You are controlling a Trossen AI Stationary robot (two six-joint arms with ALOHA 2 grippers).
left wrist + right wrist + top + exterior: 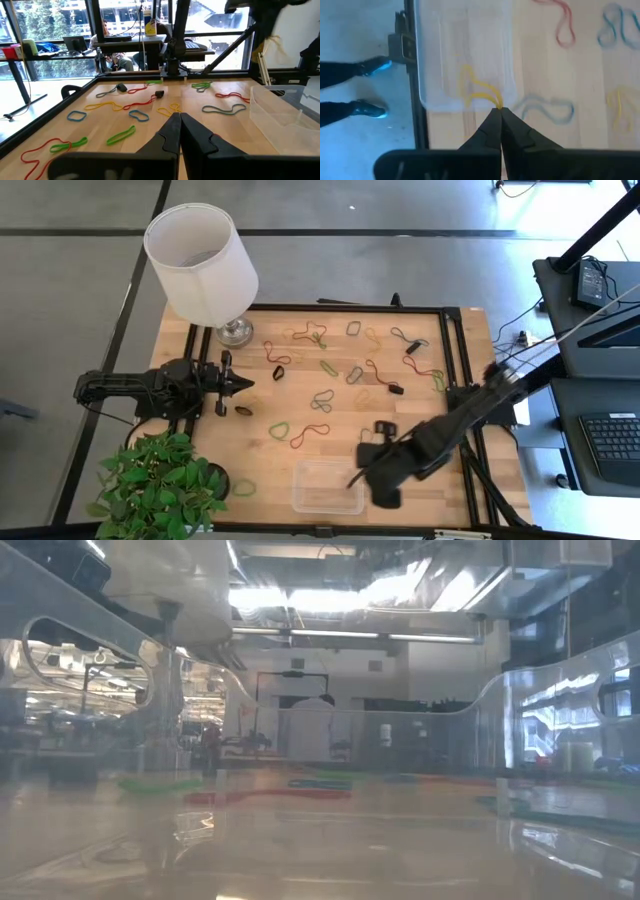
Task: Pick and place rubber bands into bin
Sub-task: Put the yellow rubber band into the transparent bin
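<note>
Many rubber bands (pixel 322 367) in red, green, yellow and dark colours lie flat on the wooden table (pixel 420 430). They also show in the left wrist view as rubber bands (pixel 140 102). The clear bin (pixel 300 472) stands at the table's near edge. My right gripper (pixel 354 479) hangs over the bin's right part, shut on a yellow rubber band (pixel 472 90). My left gripper (pixel 246 385) stays at the table's left, level and shut on nothing, as gripper (pixel 179 119). My right gripper pinches one end of the yellow rubber band (pixel 496 104) between its two fingertips. The fingers slant steeply down from above. The band's loop dangles slack beneath them, inside the outline of the bin (pixel 420 75); whether its lower end touches the bin's floor I cannot tell.
A lamp with a white shade (pixel 200 260) stands at the far left corner. A potted green plant (pixel 160 485) fills the near left corner. A black frame (pixel 450 350) borders the table. A person's legs and shoes (pixel 360 107) show beyond the table's near edge.
</note>
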